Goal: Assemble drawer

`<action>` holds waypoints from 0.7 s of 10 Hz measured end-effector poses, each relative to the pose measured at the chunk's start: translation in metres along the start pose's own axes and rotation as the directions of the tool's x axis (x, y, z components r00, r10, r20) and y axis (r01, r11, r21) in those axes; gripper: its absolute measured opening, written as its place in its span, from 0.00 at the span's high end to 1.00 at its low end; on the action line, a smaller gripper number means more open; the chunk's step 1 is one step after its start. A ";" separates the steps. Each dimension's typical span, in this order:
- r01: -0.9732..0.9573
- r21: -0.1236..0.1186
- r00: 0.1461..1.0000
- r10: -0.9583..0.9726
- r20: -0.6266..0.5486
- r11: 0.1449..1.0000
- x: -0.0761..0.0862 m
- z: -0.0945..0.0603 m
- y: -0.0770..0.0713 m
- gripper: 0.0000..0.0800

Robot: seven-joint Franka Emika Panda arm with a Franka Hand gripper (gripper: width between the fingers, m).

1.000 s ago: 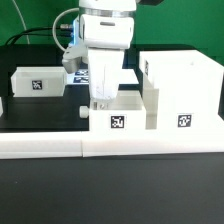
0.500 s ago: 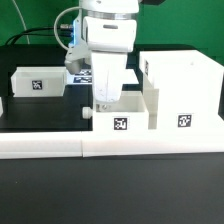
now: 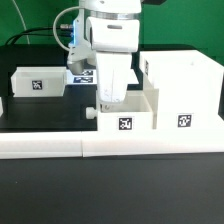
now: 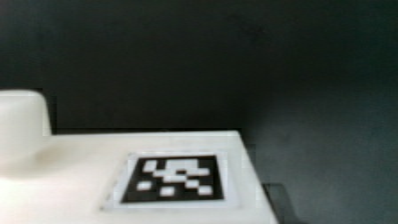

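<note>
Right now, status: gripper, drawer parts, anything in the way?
Gripper down on the centre tray, jaws' state unclear. Tray close beside the shell, not inside. Second tray apart, exterior view's left. Nothing visible between.

One shell (image 3: 185, 80) and two trays: near tray (image 3: 145, 120) just beside it, far tray (image 3: 20, 85) well apart.

The exterior view is bright and evenly lit; the white drawer shell (image 3: 185, 80) looks washed out against the dark table (image 3: 40, 110). The wrist view is dimmer and out of focus, its tag (image 4: 178, 178) smeared at the edges, the dark ground grainy
</note>
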State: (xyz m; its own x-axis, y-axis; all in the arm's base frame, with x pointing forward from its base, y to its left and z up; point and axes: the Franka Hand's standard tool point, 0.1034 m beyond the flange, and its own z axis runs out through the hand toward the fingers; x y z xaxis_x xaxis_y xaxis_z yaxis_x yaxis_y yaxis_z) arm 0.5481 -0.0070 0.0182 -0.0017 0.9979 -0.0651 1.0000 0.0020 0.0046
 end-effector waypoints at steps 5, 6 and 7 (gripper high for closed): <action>-0.014 -0.035 1.000 0.013 -0.005 0.999 0.002 0.004 -0.001 0.95; -0.018 -0.034 1.000 0.018 0.001 0.999 0.002 0.004 -0.002 0.95; -0.021 -0.032 1.000 0.021 0.004 0.999 0.002 0.004 -0.002 0.95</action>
State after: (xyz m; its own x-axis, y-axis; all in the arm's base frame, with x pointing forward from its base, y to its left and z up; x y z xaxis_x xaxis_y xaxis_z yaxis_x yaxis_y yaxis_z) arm 0.5462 -0.0052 0.0143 0.0192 0.9974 -0.0695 0.9992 -0.0166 0.0377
